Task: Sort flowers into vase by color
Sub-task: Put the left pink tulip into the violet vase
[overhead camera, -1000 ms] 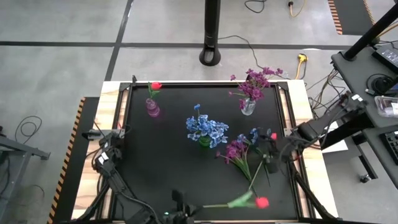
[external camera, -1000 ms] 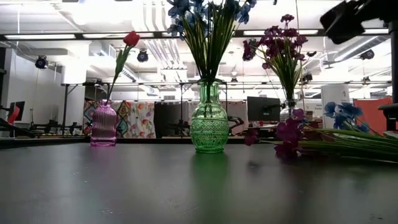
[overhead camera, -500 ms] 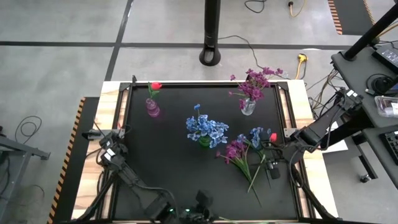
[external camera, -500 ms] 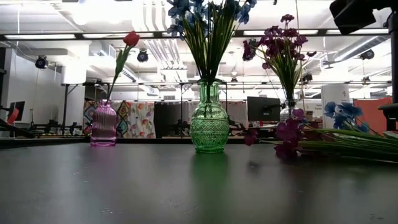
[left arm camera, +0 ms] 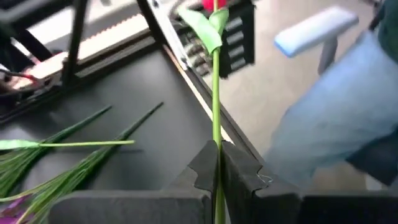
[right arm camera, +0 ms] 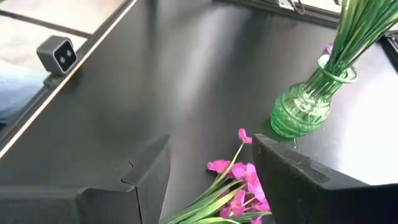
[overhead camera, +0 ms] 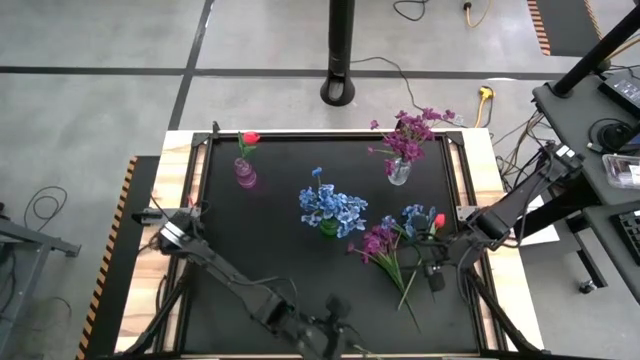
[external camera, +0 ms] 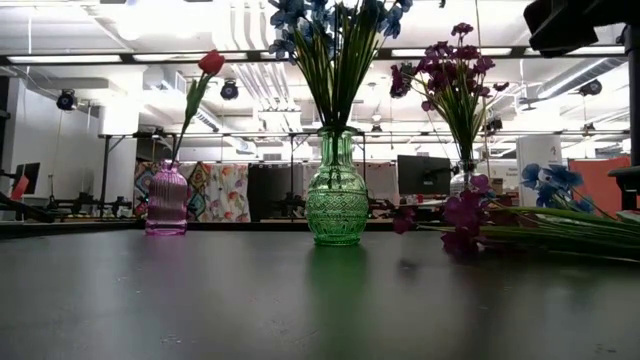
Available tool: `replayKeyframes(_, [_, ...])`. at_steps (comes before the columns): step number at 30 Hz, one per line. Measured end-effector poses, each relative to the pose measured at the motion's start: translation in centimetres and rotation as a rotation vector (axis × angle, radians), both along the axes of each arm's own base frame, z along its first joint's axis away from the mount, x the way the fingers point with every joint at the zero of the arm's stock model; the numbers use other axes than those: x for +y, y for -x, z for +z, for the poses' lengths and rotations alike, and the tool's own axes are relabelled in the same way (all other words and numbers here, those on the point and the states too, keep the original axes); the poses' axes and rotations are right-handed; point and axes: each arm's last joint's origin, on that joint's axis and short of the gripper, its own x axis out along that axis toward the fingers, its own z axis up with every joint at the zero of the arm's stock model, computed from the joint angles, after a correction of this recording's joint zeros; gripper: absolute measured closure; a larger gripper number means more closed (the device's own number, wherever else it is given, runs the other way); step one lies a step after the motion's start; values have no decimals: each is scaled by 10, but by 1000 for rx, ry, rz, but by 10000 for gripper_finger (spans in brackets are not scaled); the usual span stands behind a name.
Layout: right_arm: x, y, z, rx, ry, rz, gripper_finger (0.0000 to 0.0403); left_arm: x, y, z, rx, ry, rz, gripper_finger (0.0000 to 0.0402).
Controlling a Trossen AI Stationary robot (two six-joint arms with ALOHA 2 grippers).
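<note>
Red tulip [left arm camera: 214, 25]: left gripper [left arm camera: 217, 163], pinching its stem, is now holding it over the table's near edge; right gripper [right arm camera: 211, 168] is hovering open above remaining flowers [overhead camera: 390, 240].

bare mat [overhead camera: 260, 250] left, green vase [overhead camera: 329, 227] centre, loose flowers [overhead camera: 395, 245] right

**Glass, matt black, bare wood**

The worktop [overhead camera: 270, 230] is showing a matt black mat edged in pale wood. The green vase [external camera: 337, 205] is gleaming as patterned glass, the pink vase [external camera: 166, 212] as ribbed glass. Flower stems [left arm camera: 216, 106] are looking smooth, plasticky.
</note>
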Motion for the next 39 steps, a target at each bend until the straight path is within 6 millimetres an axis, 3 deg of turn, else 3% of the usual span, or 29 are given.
replayKeyframes(7, [8, -10, -6, -37, 14, 23, 188, 33, 43, 1, -275, 163, 132, 401])
replayKeyframes(10, [16, -19, -10, -110, 32, 63, 188, 48, 58, -13, -359, 196, 224, 401])
replayKeyframes(16, [35, -41, -20, -304, 41, 116, 188, 62, 75, -34, -495, 297, 247, 401])
replayKeyframes(23, [57, -66, -30, -542, -11, 126, 188, 68, 78, -54, -513, 256, 343, 401])
replayKeyframes(29, [67, -79, -46, -655, -39, 116, 193, 67, 76, -53, -520, 246, 347, 401])
replayKeyframes(39, [72, -85, -58, -799, -100, 88, 277, 68, 75, -55, -514, 209, 371, 401])
